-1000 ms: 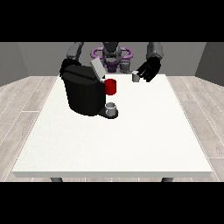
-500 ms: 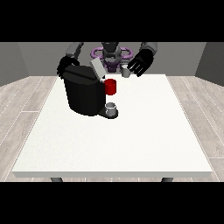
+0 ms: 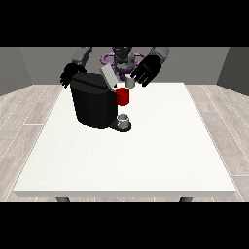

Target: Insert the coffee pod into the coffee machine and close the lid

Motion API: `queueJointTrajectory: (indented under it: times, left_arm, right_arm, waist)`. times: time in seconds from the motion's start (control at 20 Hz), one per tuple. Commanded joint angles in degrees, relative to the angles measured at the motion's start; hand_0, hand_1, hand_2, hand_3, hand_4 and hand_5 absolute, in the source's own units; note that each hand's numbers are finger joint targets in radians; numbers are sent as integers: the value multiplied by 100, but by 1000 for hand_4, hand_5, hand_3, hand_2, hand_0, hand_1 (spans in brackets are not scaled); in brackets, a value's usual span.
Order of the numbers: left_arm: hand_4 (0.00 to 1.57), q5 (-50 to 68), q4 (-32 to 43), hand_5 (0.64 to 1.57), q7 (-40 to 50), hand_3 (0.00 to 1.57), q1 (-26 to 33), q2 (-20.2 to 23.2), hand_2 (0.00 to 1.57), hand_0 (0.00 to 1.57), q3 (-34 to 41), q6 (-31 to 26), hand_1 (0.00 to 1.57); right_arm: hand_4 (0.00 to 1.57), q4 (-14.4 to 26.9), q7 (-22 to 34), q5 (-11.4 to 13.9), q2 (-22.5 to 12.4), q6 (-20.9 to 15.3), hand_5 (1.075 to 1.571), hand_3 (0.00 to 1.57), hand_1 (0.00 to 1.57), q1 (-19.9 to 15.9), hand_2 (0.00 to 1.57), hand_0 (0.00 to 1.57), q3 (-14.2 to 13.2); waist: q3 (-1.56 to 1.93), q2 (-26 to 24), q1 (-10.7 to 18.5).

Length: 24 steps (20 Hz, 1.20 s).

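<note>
Pod carried above the open coffee machine

I see the coffee pod point(image 3: 130, 82) pinched in the hand at the view's right point(image 3: 147, 71), just above the coffee machine point(image 3: 95, 103) and beside its raised lid point(image 3: 108, 76). The hand at the view's left point(image 3: 69, 77) sits at the machine's upper-left edge; its fingers are open and empty. Lowering off-centre could catch the pod on the lid or the red cup point(image 3: 123, 97), spilling it onto the tabletop point(image 3: 146, 151).

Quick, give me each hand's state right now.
Hand at the view's right: shut on the coffee pod.
Hand at the view's left: at the coffee machine's upper-left edge, open and empty.
</note>
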Motion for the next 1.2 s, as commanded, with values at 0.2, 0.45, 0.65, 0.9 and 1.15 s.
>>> queueJointTrajectory:
  times: [0.2, 0.45, 0.65, 0.9, 1.15]
  left_arm:
    - [487, -69, 133, 1571, 24, 1239, -127, -132, 1328, 1307, 29, 163, 1307]
    - [503, -194, 97, 1571, 203, 1233, -342, -248, 1335, 1326, -108, 62, 1326]
    - [511, -153, 73, 1571, -57, 1208, -80, -367, 1298, 1260, -102, 132, 1260]
    - [497, -226, 185, 1571, 1, 1195, -287, -194, 1264, 1185, -92, -32, 1185]
    - [521, -204, 230, 1571, -159, 1208, -227, -170, 1279, 1204, -52, -72, 1204]
  right_arm:
    - [481, -168, 162, -36, -86, -19, 1571, 0, 0, -74, 0, 0, -97]
    - [530, 19, 88, -29, -22, -189, 1571, 0, 0, -222, 0, 0, -180]
    - [512, -26, -136, -139, -2, -84, 1571, 0, 0, 107, 0, 0, -210]
    - [538, -84, -178, -37, 49, -142, 1571, 0, 0, 131, 0, 0, -113]
    - [462, -91, -218, -182, -103, 5, 1571, 0, 0, 74, 0, 0, -277]
  waist:
    - [-1, 199, -120]
    - [0, 260, 20]
    - [0, 156, 67]
    - [0, 239, 5]
    - [0, 302, 68]
